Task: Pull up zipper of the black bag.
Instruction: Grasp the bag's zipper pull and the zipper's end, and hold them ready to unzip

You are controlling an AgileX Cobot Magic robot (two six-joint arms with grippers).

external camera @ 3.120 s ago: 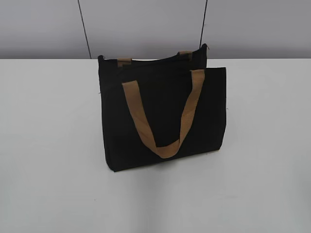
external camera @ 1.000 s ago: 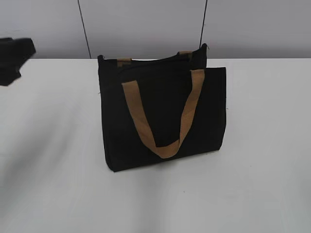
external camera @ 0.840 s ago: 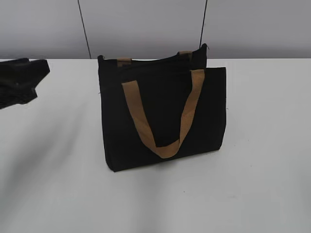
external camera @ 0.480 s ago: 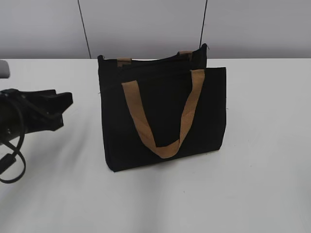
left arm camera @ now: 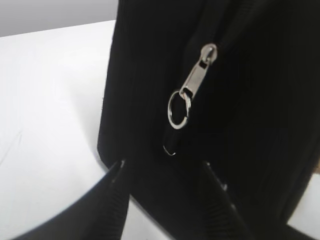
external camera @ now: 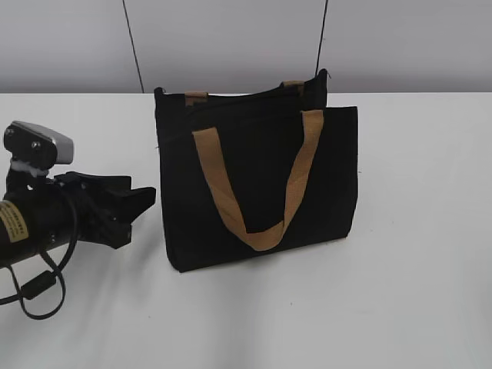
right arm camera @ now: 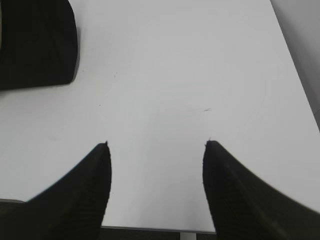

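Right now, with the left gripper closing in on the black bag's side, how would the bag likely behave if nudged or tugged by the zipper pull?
The black bag stands upright and leans slightly, so a sideways nudge may tip or slide it. Its fabric looks soft; tugging the zipper pull would probably pucker the side. The open left gripper isn't touching it.
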